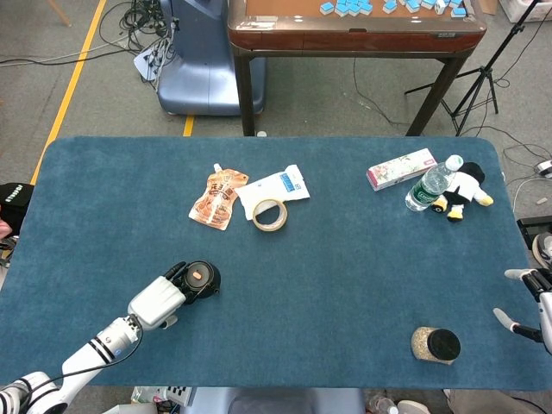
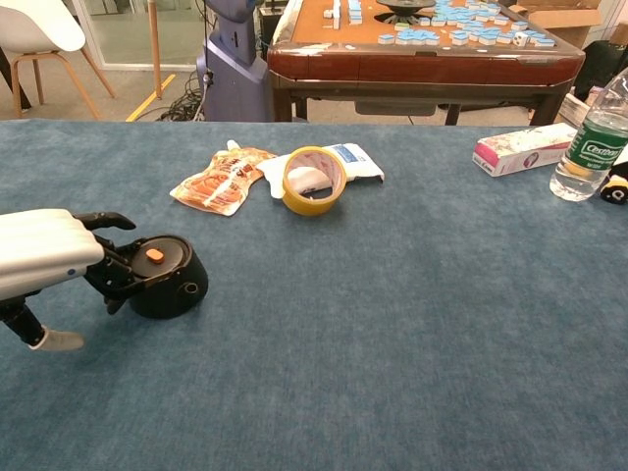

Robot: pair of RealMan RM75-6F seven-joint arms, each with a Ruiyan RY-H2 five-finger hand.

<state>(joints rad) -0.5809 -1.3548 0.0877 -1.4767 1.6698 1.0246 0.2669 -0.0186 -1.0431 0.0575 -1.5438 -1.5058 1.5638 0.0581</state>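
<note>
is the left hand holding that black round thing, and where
The left hand touches the black round device at its left side with its fingertips; a closed grip cannot be told.

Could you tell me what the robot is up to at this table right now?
The robot's left hand is at a small round black device with an orange button on the blue felt-covered table, its dark fingers curled against the device's side. The right hand sits idle at the table's right edge, fingers apart, nearest a black-lidded jar standing upright. Further back lie an orange snack pouch, a yellow tape roll, a white packet, a pink-and-white box, a plastic water bottle and a penguin plush toy.
</note>
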